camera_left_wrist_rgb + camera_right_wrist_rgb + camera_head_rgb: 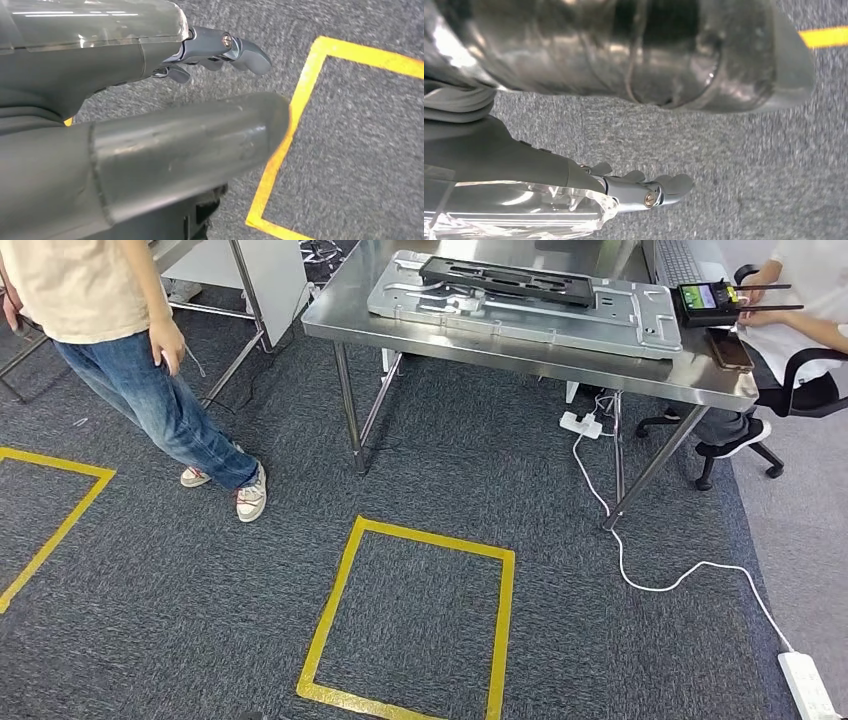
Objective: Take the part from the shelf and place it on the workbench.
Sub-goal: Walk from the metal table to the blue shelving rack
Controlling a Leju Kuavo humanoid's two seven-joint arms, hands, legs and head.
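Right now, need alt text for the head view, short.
A steel workbench carrying a grey metal panel with a black part on top stands on dark carpet, a yellow taped square before it. A person in jeans stands left; another sits right.

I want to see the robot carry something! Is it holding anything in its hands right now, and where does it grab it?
No, nothing. The left hand and the right hand both hang over the carpet with nothing between their fingers.
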